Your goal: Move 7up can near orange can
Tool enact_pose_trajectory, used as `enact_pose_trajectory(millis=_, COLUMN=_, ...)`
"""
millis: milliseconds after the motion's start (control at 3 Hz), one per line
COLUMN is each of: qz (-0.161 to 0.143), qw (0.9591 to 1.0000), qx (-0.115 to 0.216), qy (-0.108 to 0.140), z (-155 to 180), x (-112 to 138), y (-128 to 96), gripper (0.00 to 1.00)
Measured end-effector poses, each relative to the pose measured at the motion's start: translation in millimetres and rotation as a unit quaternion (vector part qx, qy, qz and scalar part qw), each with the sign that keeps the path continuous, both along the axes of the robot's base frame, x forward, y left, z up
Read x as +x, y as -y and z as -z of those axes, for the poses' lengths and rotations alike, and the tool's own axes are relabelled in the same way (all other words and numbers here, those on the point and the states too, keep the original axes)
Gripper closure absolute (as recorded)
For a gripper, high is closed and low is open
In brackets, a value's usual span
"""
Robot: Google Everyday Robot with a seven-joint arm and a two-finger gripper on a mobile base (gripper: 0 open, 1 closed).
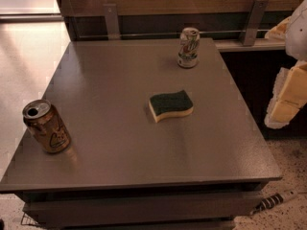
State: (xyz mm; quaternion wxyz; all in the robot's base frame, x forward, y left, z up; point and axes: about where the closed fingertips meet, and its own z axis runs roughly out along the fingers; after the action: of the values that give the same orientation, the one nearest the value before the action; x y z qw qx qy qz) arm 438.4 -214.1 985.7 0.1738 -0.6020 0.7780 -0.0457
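Grey-brown table (120,147), flat matte top, seen from the front and a bit above. Three things sit on it, all well apart. 7up can (188,47) stands upright at the far edge, right of centre, white w/ green markings. Orange can (46,126) stands near the front-left corner, approx. upright, its silver top showing a dark opening. Sponge (170,105) lies flat about mid-table, slightly right of centre, green side up, yellow layer beneath, roughly btwn the two cans. Gripper (284,104) hangs off the table's right side, past the edge, touching nothing on it.
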Motion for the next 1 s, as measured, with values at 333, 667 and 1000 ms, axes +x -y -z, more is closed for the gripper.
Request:
enact_pose_trajectory(millis=333, qz=0.002, qw=1.0, qx=0.003, qy=0.004, z=-0.5, x=2.8, y=1.2, gripper=0.0)
enact_pose_trajectory(millis=667, qz=0.026, qw=0.9974, qx=0.047, qy=0.049, z=-7.0, x=38.7, y=16.9, gripper=0.0)
enact_pose_trajectory(millis=1000, qz=0.057, qw=0.9865, qx=0.13, qy=0.082, z=9.9, x=70.7, y=29.4, gripper=0.0)
